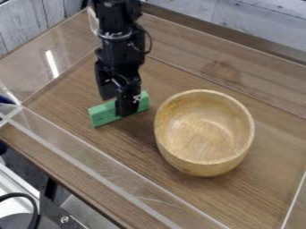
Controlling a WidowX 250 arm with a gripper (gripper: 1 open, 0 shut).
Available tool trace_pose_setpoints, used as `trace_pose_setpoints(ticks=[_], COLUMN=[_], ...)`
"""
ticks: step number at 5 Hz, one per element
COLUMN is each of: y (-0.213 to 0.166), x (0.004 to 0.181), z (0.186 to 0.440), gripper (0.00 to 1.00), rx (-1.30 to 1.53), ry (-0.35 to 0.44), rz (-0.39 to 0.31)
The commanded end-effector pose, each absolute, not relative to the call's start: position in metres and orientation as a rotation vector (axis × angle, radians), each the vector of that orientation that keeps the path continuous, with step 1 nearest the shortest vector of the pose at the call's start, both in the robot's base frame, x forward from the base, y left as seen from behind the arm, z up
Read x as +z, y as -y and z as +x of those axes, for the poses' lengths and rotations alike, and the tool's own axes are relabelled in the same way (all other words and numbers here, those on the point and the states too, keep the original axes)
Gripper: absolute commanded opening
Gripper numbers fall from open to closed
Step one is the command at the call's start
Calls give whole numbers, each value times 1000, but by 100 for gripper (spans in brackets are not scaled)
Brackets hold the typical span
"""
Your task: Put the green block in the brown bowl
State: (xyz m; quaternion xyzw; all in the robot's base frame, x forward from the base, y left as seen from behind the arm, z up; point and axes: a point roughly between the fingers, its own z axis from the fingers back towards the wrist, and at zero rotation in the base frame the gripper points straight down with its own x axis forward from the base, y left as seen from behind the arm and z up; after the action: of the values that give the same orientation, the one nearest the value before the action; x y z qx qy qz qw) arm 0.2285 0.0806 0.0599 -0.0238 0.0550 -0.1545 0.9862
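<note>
The green block [103, 114] lies flat on the wooden table, just left of the brown bowl [181, 158]. My black gripper [121, 105] points straight down over the block's middle. It is open, with one finger on each side of the block and the tips low near the table. The block's middle is hidden behind the fingers; both of its ends show. The bowl stands upright with nothing in it.
A low clear acrylic wall [84, 159] runs along the table's front and left edges. A clear acrylic piece [106, 25] stands at the back left. Bare wooden table [233, 63] stretches behind the bowl.
</note>
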Motion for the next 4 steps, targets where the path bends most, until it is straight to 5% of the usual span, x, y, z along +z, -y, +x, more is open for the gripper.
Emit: trace_pose_setpoints(ticks=[1,4], y=[-85,-86], x=[64,62], z=[237,240], gripper=[100,100], rx=[-323,-333], ry=[-52,-21], rz=[-37,-64])
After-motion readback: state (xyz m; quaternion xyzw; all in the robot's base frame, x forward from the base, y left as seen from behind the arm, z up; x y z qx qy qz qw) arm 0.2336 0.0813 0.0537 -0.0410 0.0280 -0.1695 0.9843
